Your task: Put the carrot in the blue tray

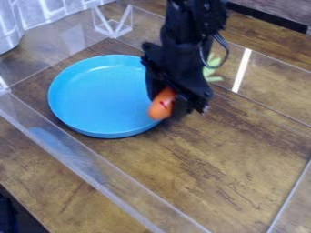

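The blue tray lies on the wooden table at the left of the camera view, a round shallow dish. My black gripper hangs over the tray's right rim, shut on the orange carrot. The carrot's orange end sticks out below the fingers, just above the rim. A bit of its green top shows behind the arm. The black body hides most of the fingers.
A clear plastic wall runs diagonally across the front of the table. Clear objects stand at the back left. Dark wooden tabletop stretches to the right of the tray.
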You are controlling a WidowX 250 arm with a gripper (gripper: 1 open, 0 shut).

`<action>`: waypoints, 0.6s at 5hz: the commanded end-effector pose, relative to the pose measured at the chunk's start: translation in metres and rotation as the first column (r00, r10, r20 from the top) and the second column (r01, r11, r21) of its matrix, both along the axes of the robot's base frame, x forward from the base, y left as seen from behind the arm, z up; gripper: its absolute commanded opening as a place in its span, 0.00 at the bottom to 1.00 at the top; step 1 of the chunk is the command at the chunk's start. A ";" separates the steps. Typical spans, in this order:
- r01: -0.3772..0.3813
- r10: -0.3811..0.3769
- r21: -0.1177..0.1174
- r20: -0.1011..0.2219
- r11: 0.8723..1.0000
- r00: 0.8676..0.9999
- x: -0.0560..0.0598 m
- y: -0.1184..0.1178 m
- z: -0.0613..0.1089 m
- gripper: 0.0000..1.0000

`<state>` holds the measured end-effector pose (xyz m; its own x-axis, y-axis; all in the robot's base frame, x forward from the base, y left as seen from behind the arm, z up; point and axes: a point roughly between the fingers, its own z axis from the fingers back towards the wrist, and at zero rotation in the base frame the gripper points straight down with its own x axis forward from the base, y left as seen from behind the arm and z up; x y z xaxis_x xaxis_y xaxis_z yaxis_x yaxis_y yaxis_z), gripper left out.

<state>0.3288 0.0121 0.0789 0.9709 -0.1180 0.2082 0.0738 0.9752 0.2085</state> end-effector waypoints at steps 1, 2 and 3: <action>-0.032 0.031 0.026 0.068 0.999 0.997 0.014 0.030 0.040 0.00; -0.078 0.075 0.037 0.069 0.996 0.995 0.014 0.054 0.058 0.00; -0.106 0.103 0.042 0.069 0.994 0.992 0.007 0.069 0.067 0.00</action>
<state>0.3306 0.0770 0.1122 0.9854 -0.0327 0.1673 -0.0090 0.9701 0.2424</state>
